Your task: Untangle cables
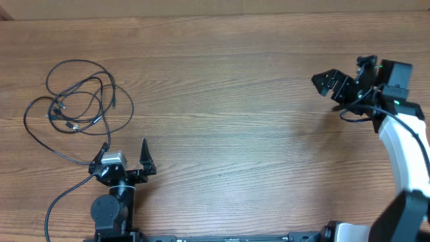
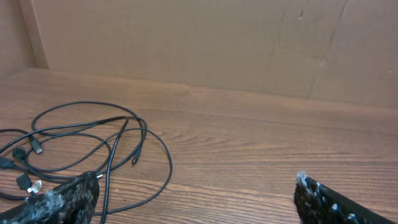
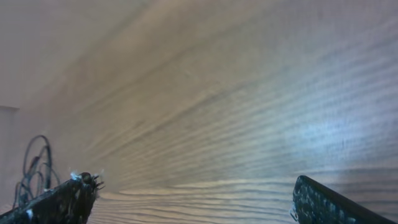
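Looping thin black cables [image 1: 75, 107] lie tangled on a grainy wooden table [image 1: 235, 134].

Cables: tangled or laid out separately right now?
Tangled: the cables lie in one pile, their loops crossing over each other in both the overhead and left wrist views.
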`<state>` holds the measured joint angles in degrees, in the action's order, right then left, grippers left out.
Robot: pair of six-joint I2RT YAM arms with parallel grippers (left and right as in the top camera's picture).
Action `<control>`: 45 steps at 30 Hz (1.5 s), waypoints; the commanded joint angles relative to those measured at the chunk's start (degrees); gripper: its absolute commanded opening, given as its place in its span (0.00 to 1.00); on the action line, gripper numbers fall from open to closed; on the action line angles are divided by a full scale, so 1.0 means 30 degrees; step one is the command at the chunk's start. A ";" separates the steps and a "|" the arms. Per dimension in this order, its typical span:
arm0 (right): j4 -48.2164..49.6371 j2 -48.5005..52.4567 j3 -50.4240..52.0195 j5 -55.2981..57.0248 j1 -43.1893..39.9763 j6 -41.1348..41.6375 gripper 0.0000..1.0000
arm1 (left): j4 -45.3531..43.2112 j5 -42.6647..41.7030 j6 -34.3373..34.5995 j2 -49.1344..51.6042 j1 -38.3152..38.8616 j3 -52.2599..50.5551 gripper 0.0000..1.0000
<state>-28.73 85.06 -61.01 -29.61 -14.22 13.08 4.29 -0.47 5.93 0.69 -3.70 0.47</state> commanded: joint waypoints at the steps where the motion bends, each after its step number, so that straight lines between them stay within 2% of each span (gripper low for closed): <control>1: 0.0058 -0.2062 0.0109 0.0102 0.0291 -0.0073 1.00 | -0.0073 -0.0204 -0.0270 -0.0168 0.0109 -0.0080 0.99; 17: -0.0168 -0.7759 0.0109 0.0080 0.7628 -0.0073 1.00 | -0.0073 -0.0204 -0.0270 -0.0168 0.0109 -0.0080 0.99; 30: -0.0168 -1.2065 0.0109 0.0080 0.7723 -0.0073 1.00 | -0.0073 -0.0204 -0.0270 -0.0168 0.0109 -0.0080 1.00; 41: -0.0685 -1.0746 0.0109 0.0080 0.7723 -0.0073 1.00 | -0.0080 -0.0204 -0.0270 -0.0168 0.0109 -0.0080 1.00; 45: -0.1625 -1.0907 0.1093 0.0080 0.7723 -0.0073 1.00 | -0.0080 -0.0204 -0.0270 -0.0168 0.0109 -0.0080 0.99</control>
<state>-32.29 53.45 -60.16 -29.67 8.78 13.08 4.32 -0.47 5.78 0.69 -3.70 0.47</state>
